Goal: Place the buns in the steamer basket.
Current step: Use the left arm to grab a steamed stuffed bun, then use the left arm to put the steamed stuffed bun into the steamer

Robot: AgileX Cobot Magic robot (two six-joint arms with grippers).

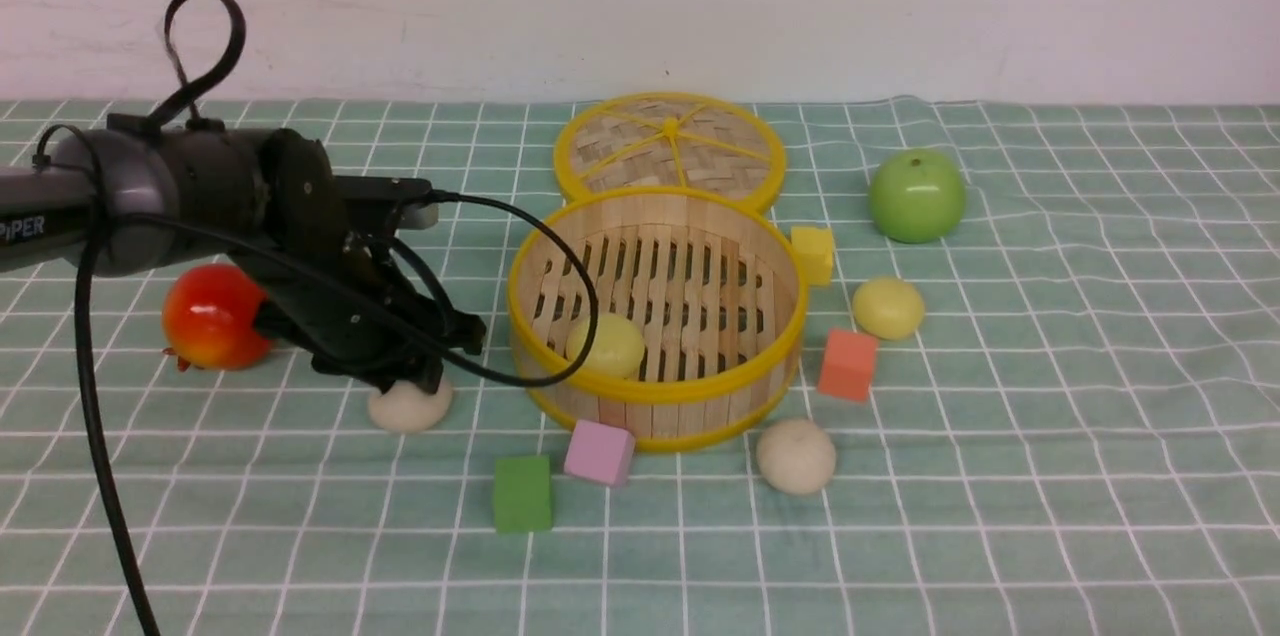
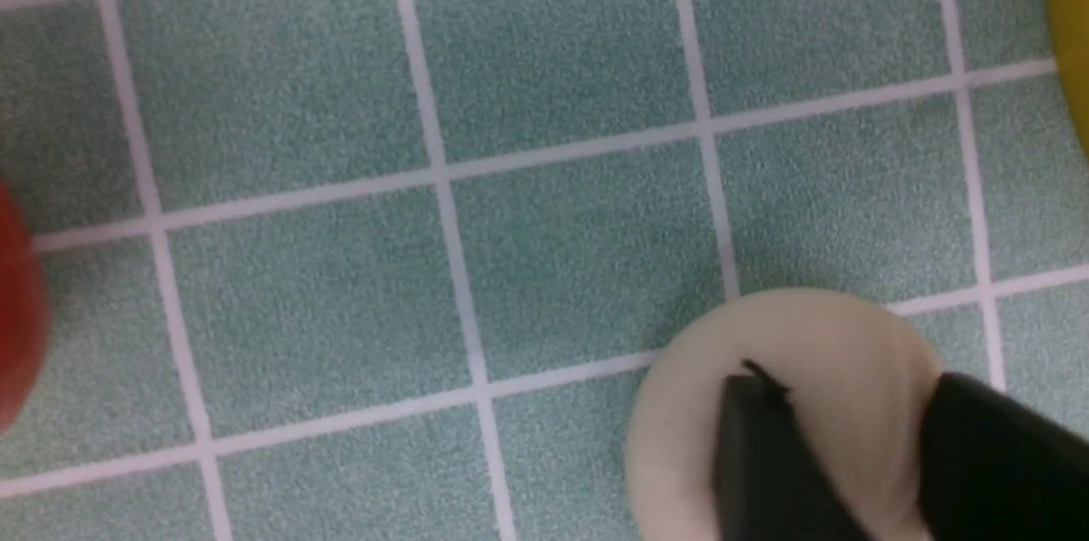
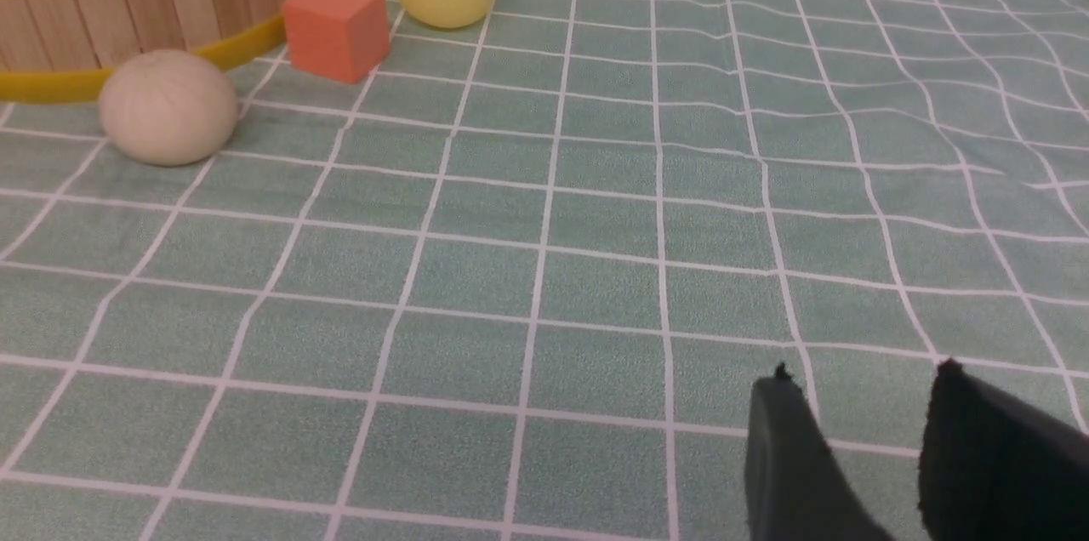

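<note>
The steamer basket stands mid-table with one pale yellow bun inside. A cream bun lies left of it on the cloth. My left gripper sits low over that bun. In the left wrist view its jaws stand apart across the top of the bun, one finger over the bun, the other at its edge. Another cream bun lies before the basket and a yellow bun to its right. My right gripper is open over bare cloth.
A woven lid lies behind the basket. A red apple is behind my left arm, a green apple at back right. Yellow, orange, pink and green cubes ring the basket.
</note>
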